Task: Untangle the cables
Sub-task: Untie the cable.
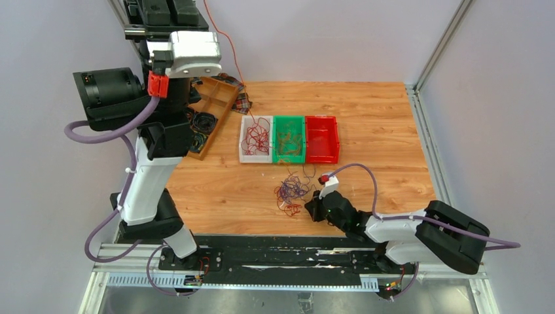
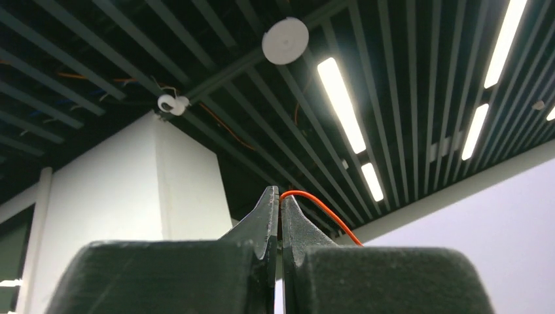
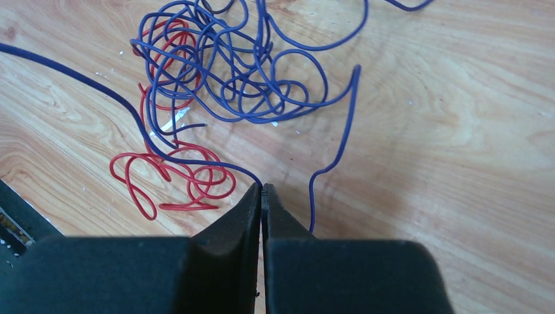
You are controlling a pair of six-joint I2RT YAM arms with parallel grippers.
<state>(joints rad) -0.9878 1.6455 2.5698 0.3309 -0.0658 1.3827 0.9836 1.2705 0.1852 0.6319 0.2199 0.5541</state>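
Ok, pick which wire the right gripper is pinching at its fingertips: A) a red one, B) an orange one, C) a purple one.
C: in the right wrist view a purple wire runs in from the left and ends between the shut tips of the right gripper.

A robotics lab: aluminium-framed cell (image 1: 446,36), slatted ceiling (image 2: 131,52) with strip lights (image 2: 340,104).
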